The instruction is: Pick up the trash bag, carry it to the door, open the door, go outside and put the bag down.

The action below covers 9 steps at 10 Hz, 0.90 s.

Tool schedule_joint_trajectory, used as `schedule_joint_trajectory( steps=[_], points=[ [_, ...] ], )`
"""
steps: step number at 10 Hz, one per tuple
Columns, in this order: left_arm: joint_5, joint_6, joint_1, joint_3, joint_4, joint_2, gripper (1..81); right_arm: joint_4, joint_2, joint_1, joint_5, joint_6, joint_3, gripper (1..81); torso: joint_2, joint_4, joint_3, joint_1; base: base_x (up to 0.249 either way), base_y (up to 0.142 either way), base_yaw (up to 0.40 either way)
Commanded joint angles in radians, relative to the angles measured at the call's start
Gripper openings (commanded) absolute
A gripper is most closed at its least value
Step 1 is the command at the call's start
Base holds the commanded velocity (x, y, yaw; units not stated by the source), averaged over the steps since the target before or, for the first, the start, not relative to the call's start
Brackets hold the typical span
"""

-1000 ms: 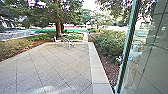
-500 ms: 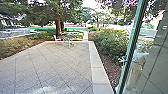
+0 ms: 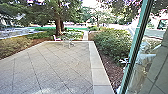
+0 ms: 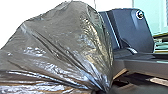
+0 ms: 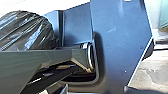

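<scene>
The trash bag (image 4: 62, 47), dark, shiny and bulging, shows large in the left wrist view. Its folds draw together at my left gripper (image 4: 105, 90), which is shut on the gathered plastic. Part of the same dark bag (image 5: 27, 32) is visible in the right wrist view, beyond a robot arm link. A glass door with a green frame edge (image 3: 137, 45) stands at the right of the head view, with the paved yard (image 3: 57, 67) open to its left.
A pale figure (image 3: 141, 65) is seen at the glass; whether person or statue is unclear. A low border (image 3: 98, 71) runs along the paving, with bushes (image 3: 112, 45) beyond it. Farther off are a small table (image 3: 68, 40), a pink-and-white chair (image 3: 56, 38) and a tree trunk (image 3: 58, 26).
The door's green edge has shifted right against the yard, leaving a wider view outside. The yard has shifted only slightly in the head view.
</scene>
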Motion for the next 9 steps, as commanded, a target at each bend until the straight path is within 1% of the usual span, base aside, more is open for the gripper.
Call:
schedule_joint_trajectory(
  steps=[1,7,8,9],
  points=[
    [0.062,0.004,-0.049,0.003,0.002,-0.002,1.0,-0.004,0.005,0.043,-0.052,-0.001,0.008,81.1,0.0,0.0,0.0,0.0,0.116,0.0,0.0],
    [0.062,0.004,-0.049,0.003,0.004,-0.002,1.0,-0.01,0.01,0.043,-0.054,-0.001,0.005,81.1,0.0,0.0,0.0,0.0,0.116,0.0,0.0],
    [0.062,0.004,-0.049,0.003,0.004,-0.002,1.0,-0.012,0.01,0.043,-0.054,-0.001,0.005,81.1,0.0,0.058,0.0,0.0,0.116,0.0,0.0],
    [0.062,0.004,-0.049,0.003,0.004,-0.002,1.0,-0.012,0.01,0.043,-0.054,-0.001,0.005,81.1,0.0,0.094,0.0,0.0,0.116,0.0,0.0]
  ],
)
